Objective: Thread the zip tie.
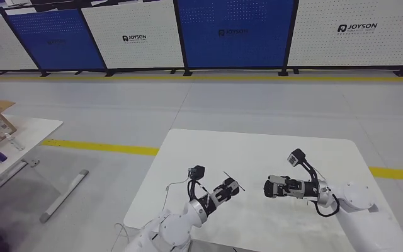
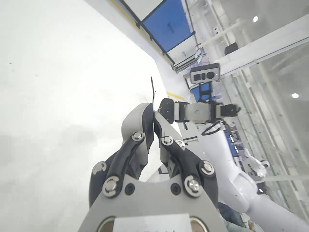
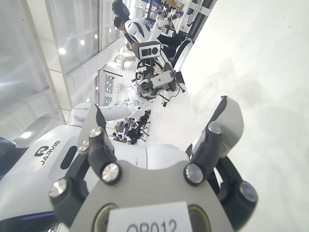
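A thin black zip tie (image 1: 233, 180) sticks out from my left gripper (image 1: 230, 188), which is shut on it above the white table (image 1: 264, 151). In the left wrist view the tie (image 2: 152, 90) stands out past the closed fingertips of the left gripper (image 2: 153, 115). My right gripper (image 1: 269, 187) hovers a short way to the right, facing the left one across a small gap. In the right wrist view the right gripper (image 3: 161, 112) is open with nothing between its fingers (image 3: 228, 108), and the left gripper (image 3: 157, 83) faces it farther off.
The table's near edge runs just below both arms. Bare tabletop lies behind the grippers. A second table (image 1: 25, 135) with a cardboard box stands at the far left, and a grey bar (image 1: 63, 195) lies on the floor beside it.
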Tool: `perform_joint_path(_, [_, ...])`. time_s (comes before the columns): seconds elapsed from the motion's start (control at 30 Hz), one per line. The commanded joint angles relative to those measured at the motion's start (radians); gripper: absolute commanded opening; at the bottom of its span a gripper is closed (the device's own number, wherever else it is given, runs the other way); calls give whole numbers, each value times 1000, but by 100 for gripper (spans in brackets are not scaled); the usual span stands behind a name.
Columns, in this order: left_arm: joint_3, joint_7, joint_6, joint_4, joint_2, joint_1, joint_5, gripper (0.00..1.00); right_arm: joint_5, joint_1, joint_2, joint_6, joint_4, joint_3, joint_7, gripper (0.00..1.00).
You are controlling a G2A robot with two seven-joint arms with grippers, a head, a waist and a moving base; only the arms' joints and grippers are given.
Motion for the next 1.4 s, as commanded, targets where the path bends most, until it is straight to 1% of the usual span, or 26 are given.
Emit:
perform_joint_path(0.0, [-31, 9, -98, -25, 2, 20, -65, 0, 0, 0, 0, 0, 0, 0, 0, 100])
perform_joint_path(0.03, [-45, 25, -144, -36, 3, 34, -87, 0, 0, 0, 0, 0, 0, 0, 0, 100])
perform_joint_path(0.07, [-58, 24, -193, -53, 5, 55, -111, 0, 0, 0, 0, 0, 0, 0, 0, 100])
perform_joint_path(0.1, [-69, 22, -227, -66, 7, 68, -116, 0, 0, 0, 0, 0, 0, 0, 0, 100])
perform_joint_path(0.13, [-78, 23, -248, -75, 9, 81, -114, 0, 0, 0, 0, 0, 0, 0, 0, 100])
perform_joint_path(0.17, [-81, 17, -252, -80, 10, 89, -108, 0, 0, 0, 0, 0, 0, 0, 0, 100])
perform_joint_path(0.47, [-81, 17, -252, -80, 10, 89, -108, 0, 0, 0, 0, 0, 0, 0, 0, 100])
perform_joint_path(0.5, [-82, 23, -245, -75, 10, 87, -105, 0, 0, 0, 0, 0, 0, 0, 0, 100])
perform_joint_path(0.6, [-71, 52, -191, -39, 5, 67, -114, 0, 0, 0, 0, 0, 0, 0, 0, 100])
perform_joint_path(0.63, [-69, 88, -166, -19, 2, 52, -89, 0, 0, 0, 0, 0, 0, 0, 0, 100])
perform_joint_path(0.67, [-58, 108, -156, -7, -1, 45, -77, 0, 0, 0, 0, 0, 0, 0, 0, 100])
perform_joint_path(0.7, [-43, 103, -143, 7, -4, 39, -96, 0, 0, 0, 0, 0, 0, 0, 0, 100])
perform_joint_path(0.73, [-35, 100, -122, 28, -6, 21, -100, 0, 0, 0, 0, 0, 0, 0, 0, 100])
perform_joint_path(0.77, [-32, 128, -117, 43, -8, 10, -75, 0, 0, 0, 0, 0, 0, 0, 0, 100])
perform_joint_path(0.8, [-18, 153, -118, 58, -12, 4, -54, 0, 0, 0, 0, 0, 0, 0, 0, 100])
perform_joint_path(0.83, [3, 144, -111, 76, -14, 1, -54, 0, 0, 0, 0, 0, 0, 0, 0, 100])
perform_joint_path(0.87, [16, 132, -103, 93, -17, -13, -62, 0, 0, 0, 0, 0, 0, 0, 0, 100])
perform_joint_path(0.9, [18, 136, -104, 100, -18, -19, -56, 0, 0, 0, 0, 0, 0, 0, 0, 100])
perform_joint_path(1.2, [18, 136, -104, 100, -18, -19, -56, 0, 0, 0, 0, 0, 0, 0, 0, 100])
perform_joint_path(1.27, [21, 128, -90, 113, -17, -25, -23, 0, 0, 0, 0, 0, 0, 0, 0, 100])
perform_joint_path(1.3, [25, 116, -86, 122, -16, -28, 10, 0, 0, 0, 0, 0, 0, 0, 0, 100])
perform_joint_path(1.37, [28, 89, -85, 140, -14, -30, 40, 0, 0, 0, 0, 0, 0, 0, 0, 100])
